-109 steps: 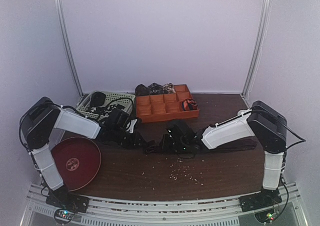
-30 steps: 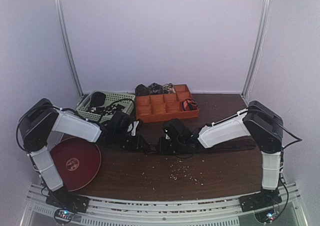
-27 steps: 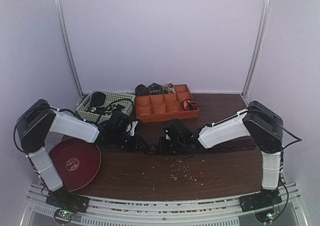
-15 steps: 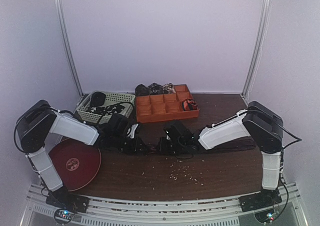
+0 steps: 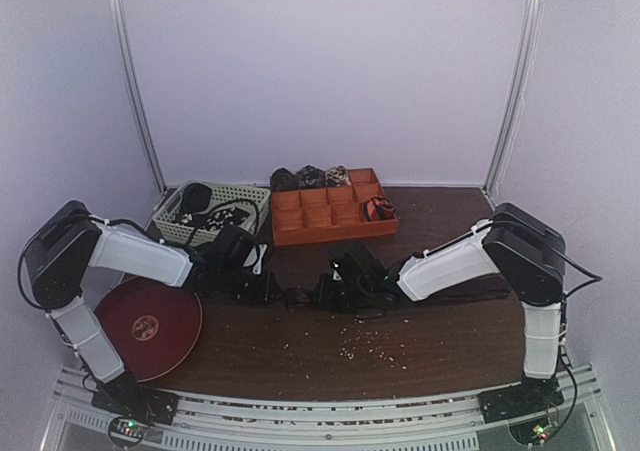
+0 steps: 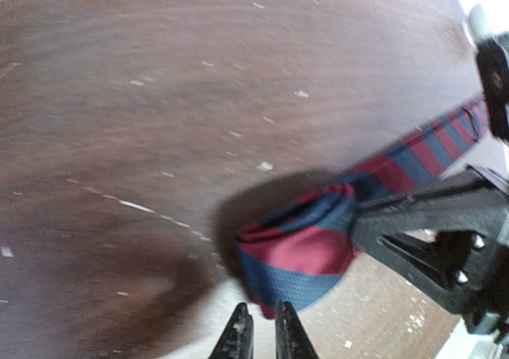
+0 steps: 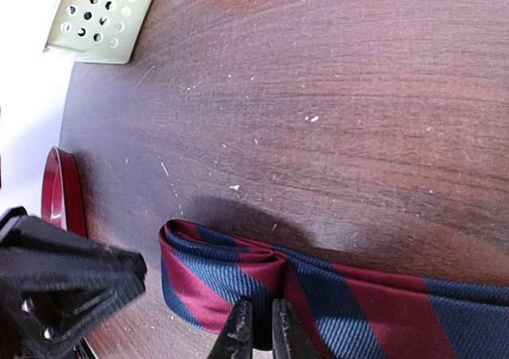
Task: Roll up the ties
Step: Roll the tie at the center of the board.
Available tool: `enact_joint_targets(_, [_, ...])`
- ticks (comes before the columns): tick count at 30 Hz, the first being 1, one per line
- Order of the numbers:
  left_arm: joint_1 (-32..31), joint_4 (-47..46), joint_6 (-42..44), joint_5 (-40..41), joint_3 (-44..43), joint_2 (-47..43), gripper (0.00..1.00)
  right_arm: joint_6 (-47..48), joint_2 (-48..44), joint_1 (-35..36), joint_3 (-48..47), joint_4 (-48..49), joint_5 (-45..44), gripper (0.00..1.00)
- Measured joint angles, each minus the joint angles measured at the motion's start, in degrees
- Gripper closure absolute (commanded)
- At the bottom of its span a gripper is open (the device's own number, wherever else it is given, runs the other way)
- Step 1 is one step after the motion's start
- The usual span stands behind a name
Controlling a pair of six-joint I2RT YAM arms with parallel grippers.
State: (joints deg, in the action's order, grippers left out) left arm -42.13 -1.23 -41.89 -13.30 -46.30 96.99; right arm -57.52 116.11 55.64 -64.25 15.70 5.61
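A red and dark blue striped tie (image 7: 231, 283) lies on the brown table with its end folded into a loose loop (image 6: 306, 251). The rest of the strip runs off to the right under the right arm. My right gripper (image 7: 260, 327) is shut on the fold of that loop. My left gripper (image 6: 265, 331) faces it from the left, its fingers nearly together and just short of the loop's lower corner. In the top view the left gripper (image 5: 268, 287) and right gripper (image 5: 322, 293) sit close together at mid-table with the tie (image 5: 296, 297) between them.
An orange compartmented tray (image 5: 300, 237) stands at the back, with a red-and-black coil (image 5: 378, 209) in it and dark coiled ties (image 5: 310, 177) behind it. A pale green basket (image 5: 240, 189) is at the back left. A red plate (image 5: 150, 326) lies at the front left. Pale specks (image 5: 365, 343) dot the table.
The left gripper has drawn back to the left, widening the gap to the right gripper. The right gripper has stayed in place on the fold.
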Motion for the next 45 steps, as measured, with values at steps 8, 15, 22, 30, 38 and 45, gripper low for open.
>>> enact_joint_targets(8, [1.03,1.79,0.44,4.26,-0.37,2.67,0.95,0.07,0.37,0.00,-0.28,0.31,0.02,0.89])
enact_joint_targets(15, [1.22,-2.08,1.31,1.03,-2.82,6.34,0.96,0.24,0.37,-0.11,-0.31,0.13,-0.20,0.89])
enact_joint_targets(22, [1.60,-6.08,-0.90,-4.35,-0.81,6.49,0.96,0.26,0.37,-0.63,-0.04,0.61,-0.09,0.88])
enact_joint_targets(30, [1.57,-13.11,-6.05,-12.70,1.20,6.49,0.96,0.26,0.35,-1.18,1.90,3.87,0.63,0.84])
enact_joint_targets(38, [1.57,-13.55,-6.45,-13.57,0.79,6.49,0.96,1.11,-0.55,-1.86,2.69,3.89,1.09,0.84])
enact_joint_targets(45, [1.57,-13.18,-6.01,-13.62,-0.55,6.49,0.96,3.19,-0.57,-2.47,2.19,2.97,2.12,0.90])
